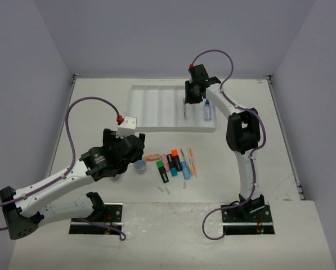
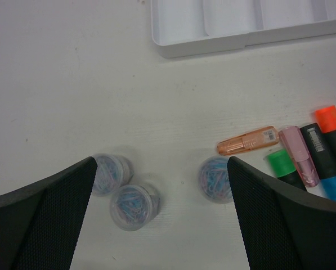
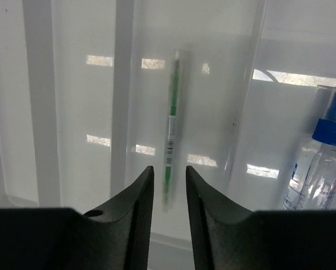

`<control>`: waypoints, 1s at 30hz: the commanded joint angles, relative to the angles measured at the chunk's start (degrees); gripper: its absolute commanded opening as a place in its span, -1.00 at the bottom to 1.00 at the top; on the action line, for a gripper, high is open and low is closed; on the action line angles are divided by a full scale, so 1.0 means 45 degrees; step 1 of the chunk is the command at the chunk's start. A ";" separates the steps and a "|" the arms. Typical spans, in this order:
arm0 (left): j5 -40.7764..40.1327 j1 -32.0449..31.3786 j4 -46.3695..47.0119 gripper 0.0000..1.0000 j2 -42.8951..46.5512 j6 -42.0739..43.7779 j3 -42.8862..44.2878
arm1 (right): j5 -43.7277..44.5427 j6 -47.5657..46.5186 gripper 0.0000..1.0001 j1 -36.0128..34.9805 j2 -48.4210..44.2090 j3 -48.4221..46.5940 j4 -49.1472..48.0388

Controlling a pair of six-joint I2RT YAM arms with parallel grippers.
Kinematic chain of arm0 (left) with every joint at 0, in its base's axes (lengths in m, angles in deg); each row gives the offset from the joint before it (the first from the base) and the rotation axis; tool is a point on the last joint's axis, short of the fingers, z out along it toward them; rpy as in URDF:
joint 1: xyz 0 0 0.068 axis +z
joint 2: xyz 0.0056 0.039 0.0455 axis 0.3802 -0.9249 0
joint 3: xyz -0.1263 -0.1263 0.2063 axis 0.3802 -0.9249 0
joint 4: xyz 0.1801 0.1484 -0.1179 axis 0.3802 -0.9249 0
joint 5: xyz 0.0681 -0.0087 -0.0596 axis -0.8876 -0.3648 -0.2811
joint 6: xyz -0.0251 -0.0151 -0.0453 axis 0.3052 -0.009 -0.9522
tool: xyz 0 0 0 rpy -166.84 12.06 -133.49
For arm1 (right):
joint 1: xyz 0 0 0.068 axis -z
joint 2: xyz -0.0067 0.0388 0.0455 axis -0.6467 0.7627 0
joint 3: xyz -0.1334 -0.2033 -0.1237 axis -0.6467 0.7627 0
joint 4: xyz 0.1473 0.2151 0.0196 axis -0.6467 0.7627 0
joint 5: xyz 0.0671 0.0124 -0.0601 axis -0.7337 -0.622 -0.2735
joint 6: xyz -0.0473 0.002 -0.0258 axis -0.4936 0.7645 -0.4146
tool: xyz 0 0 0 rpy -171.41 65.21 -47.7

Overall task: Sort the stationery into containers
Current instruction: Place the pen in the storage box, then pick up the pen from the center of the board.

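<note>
In the right wrist view a thin green pen (image 3: 170, 124) lies lengthwise in a compartment of the white tray (image 3: 122, 84). My right gripper (image 3: 169, 171) hangs just above the pen's near end, open a little, with a gap on each side of it. A blue-capped bottle (image 3: 319, 163) lies in the neighbouring compartment. My left gripper (image 2: 161, 163) stands wide open over the table with nothing between its fingers. Three round clear tubs (image 2: 108, 171) (image 2: 133, 205) (image 2: 215, 177) sit below it. From above, the right gripper (image 1: 189, 101) is over the tray (image 1: 156, 104) and the left gripper (image 1: 128, 152) is near one tub (image 1: 140, 166).
Right of the tubs lie an orange highlighter (image 2: 247, 140), a pink one (image 2: 300, 154), a green one (image 2: 280, 163), a black-bodied one (image 2: 319, 149) and an orange-capped one (image 2: 334, 129). Thin pens (image 1: 190, 160) lie beside them. The tray's near rim (image 2: 213, 45) is just beyond.
</note>
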 commanded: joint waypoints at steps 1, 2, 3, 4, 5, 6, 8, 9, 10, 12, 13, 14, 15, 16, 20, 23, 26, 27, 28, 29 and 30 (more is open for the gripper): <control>0.0118 0.0030 0.0813 1.00 0.0590 0.0512 -0.0236 | -0.0406 -0.0161 -0.02 -0.0216 -0.0136 -0.1036 0.0361; 0.0109 0.0037 0.0819 1.00 0.0602 0.0524 -0.0243 | -0.0398 -0.0193 0.01 -0.0229 -0.0204 -0.1152 0.0462; 0.0079 0.0047 0.0819 1.00 0.0602 0.0524 -0.0243 | -0.0377 -0.0214 0.01 -0.0240 -0.0275 -0.1274 0.0575; 0.0033 0.0044 0.0774 1.00 0.0614 0.0462 -0.0237 | -0.0356 -0.0229 0.00 -0.0259 -0.0614 -0.1169 0.0587; -0.0017 0.0037 0.0717 1.00 0.0628 0.0383 -0.0230 | -0.0335 -0.0244 -0.01 -0.0280 -0.1021 -0.1006 0.0573; -0.0071 0.0031 0.0660 1.00 0.0644 0.0304 -0.0223 | -0.0312 -0.0257 -0.02 -0.0306 -0.1464 -0.0797 0.0541; -0.0269 0.0049 0.0563 1.00 0.0723 0.0131 -0.0198 | -0.0251 -0.0255 -0.02 -0.0475 -0.3113 0.0628 0.0072; -0.0377 0.0049 0.0526 1.00 0.0761 0.0094 -0.0146 | -0.0191 -0.0239 -0.02 -0.0675 -0.3765 0.1316 -0.0171; -0.0444 0.0049 0.0513 1.00 0.0853 0.0054 -0.0159 | 0.0085 -0.0265 -0.02 -0.0886 -0.4727 0.2436 -0.0645; -0.0613 0.0049 0.0529 1.00 0.1066 0.0010 -0.0165 | 0.0629 -0.0206 -0.04 -0.1155 -0.6526 0.4650 -0.1362; -0.0638 0.0049 0.0550 1.00 0.1167 -0.0024 -0.0163 | 0.0791 -0.0117 -0.05 -0.1351 -0.7078 0.5451 -0.1554; -0.0687 0.0049 0.0579 1.00 0.1295 -0.0034 -0.0153 | 0.0880 0.0040 -0.09 -0.1470 -0.7570 0.6512 -0.1731; -0.0738 0.0053 0.0601 1.00 0.1418 -0.0042 -0.0142 | 0.0954 0.0170 -0.12 -0.1598 -0.8045 0.7495 -0.1878; -0.0804 0.0069 0.0591 1.00 0.1526 -0.0051 -0.0126 | 0.1030 0.0219 -0.14 -0.1814 -0.8466 0.8154 -0.1878; -0.0954 0.0088 0.0707 1.00 0.2029 -0.0206 -0.0153 | 0.2636 0.1145 -0.32 -0.3421 -0.9449 1.0007 -0.1348; -0.0828 0.0089 0.0857 1.00 0.2332 -0.0192 -0.0242 | 0.3252 0.1477 -0.36 -0.4160 -0.9233 1.0734 -0.0877; -0.0718 0.0089 0.0858 1.00 0.2369 -0.0199 -0.0301 | 0.3464 0.1838 -0.41 -0.4544 -0.9031 1.1415 -0.0813; -0.0693 0.0089 0.0834 1.00 0.2361 -0.0207 -0.0301 | 0.3423 0.1876 -0.42 -0.4582 -0.9014 1.1653 -0.0898; -0.0672 0.0089 0.0803 1.00 0.2360 -0.0217 -0.0301 | 0.3381 0.1908 -0.43 -0.4614 -0.9003 1.1915 -0.0993; -0.0590 0.0089 0.0848 1.00 0.2360 -0.0186 -0.0333 | 0.3329 0.1910 -0.44 -0.4617 -0.8970 1.2034 -0.1089; -0.0502 0.0089 0.0900 1.00 0.2360 -0.0151 -0.0368 | 0.3277 0.1911 -0.44 -0.4617 -0.8935 1.2141 -0.1186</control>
